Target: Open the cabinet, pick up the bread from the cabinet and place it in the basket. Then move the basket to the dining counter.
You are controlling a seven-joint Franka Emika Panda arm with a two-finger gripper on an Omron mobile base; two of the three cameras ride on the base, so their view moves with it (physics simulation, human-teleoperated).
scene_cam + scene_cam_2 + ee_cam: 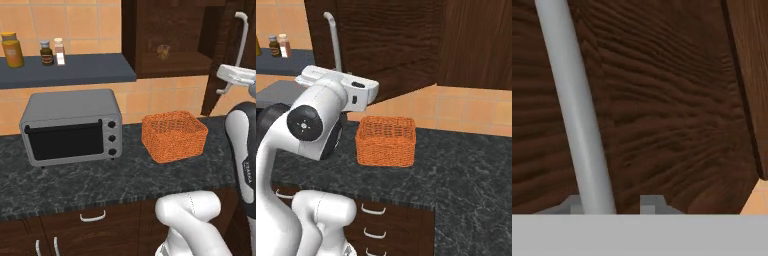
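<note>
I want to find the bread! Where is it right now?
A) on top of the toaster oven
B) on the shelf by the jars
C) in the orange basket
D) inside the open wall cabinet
D: the small brown bread sits inside the open cabinet, up above the basket, which has nothing in it.

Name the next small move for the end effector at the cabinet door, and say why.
Probably pull the handle to open the door further: the end effector straddles the bar, while the cabinet door stands only partly open, with the bread exposed inside.
</note>
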